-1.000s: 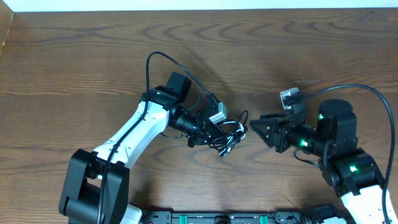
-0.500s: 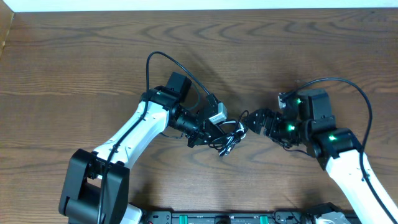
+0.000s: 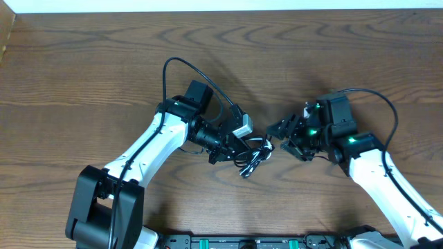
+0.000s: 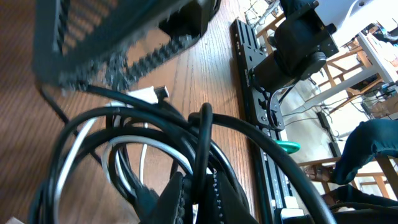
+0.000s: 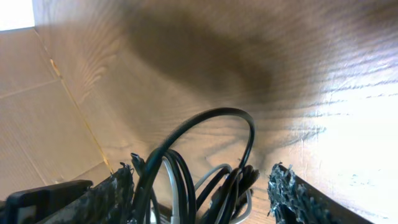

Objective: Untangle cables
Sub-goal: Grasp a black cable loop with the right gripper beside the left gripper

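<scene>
The cables (image 3: 255,153) lie as one small bundle of black and white loops at mid-table. My left gripper (image 3: 242,147) is shut on the bundle's left side. In the left wrist view its fingers (image 4: 180,202) pinch a black cable (image 4: 205,134), and a white cable (image 4: 134,142) loops beside it. My right gripper (image 3: 275,137) is open at the bundle's right end. The right wrist view shows its gripper (image 5: 200,180) straddling the loops: a black cable (image 5: 211,115) arches up between the two fingers and a white strand (image 5: 214,174) runs lower down.
Each arm's own thick black wire arcs over the table, the left one (image 3: 173,66) and the right one (image 3: 377,97). A black rail (image 3: 242,242) runs along the front edge. A cardboard wall (image 5: 37,106) stands at the table's left side.
My right gripper has come down and turned beside the bundle and opened around its loops. The left gripper has held still, shut on the cables.
</scene>
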Robot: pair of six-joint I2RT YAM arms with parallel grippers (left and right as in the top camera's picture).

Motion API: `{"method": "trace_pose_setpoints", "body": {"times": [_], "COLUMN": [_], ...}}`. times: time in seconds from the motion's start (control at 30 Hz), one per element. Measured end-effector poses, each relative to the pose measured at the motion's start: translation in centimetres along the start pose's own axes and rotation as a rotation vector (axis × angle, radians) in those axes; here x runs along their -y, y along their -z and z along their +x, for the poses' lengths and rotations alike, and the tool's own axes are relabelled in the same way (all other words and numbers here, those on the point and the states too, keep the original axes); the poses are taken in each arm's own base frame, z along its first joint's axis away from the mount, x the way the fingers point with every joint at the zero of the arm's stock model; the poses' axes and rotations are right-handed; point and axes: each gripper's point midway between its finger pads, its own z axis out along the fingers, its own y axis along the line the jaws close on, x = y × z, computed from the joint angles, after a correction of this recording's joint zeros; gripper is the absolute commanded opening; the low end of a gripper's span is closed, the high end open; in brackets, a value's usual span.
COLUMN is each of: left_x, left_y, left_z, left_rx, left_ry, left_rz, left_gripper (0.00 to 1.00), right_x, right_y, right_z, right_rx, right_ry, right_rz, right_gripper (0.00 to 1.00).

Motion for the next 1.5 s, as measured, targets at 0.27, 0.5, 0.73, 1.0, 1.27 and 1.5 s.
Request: {"method": "trace_pose_setpoints", "body": {"times": [0.27,0.5,0.73,1.0,1.27,1.5], "left_x": [0.0,0.0,0.0,0.1,0.3,0.3], "left_y": [0.0,0.0,0.0,0.0,0.0,-0.1], "left_z": [0.0,0.0,0.0,-0.1,-0.4,-0.5], "left_rx": [0.001,0.000,0.000,0.006,0.024,0.024], "left_ry": [0.000,0.000,0.000,-0.001,-0.006,-0.014], "left_rz": [0.000,0.000,0.001,0.005,0.019,0.019], "left_gripper": [0.08,0.08,0.08,0.28,0.36,0.36], "right_x": [-0.9,-1.0,-0.7,-0.4,-0.3,-0.3], "right_y": [-0.7,-1.0,-1.5,-1.7,-1.7,-1.7], "right_z": [1.0,1.5,1.6,1.4,1.1,1.0], "right_rx": [-0.021,-0.031,0.010,0.050,0.069,0.071], "right_ry": [-0.011,-0.048,-0.044,-0.026,-0.013,-0.010], "right_rz": [-0.015,-0.012,0.030,0.059,0.066,0.066], "right_gripper": [0.65,0.42,0.01,0.01,0.01,0.01]}}
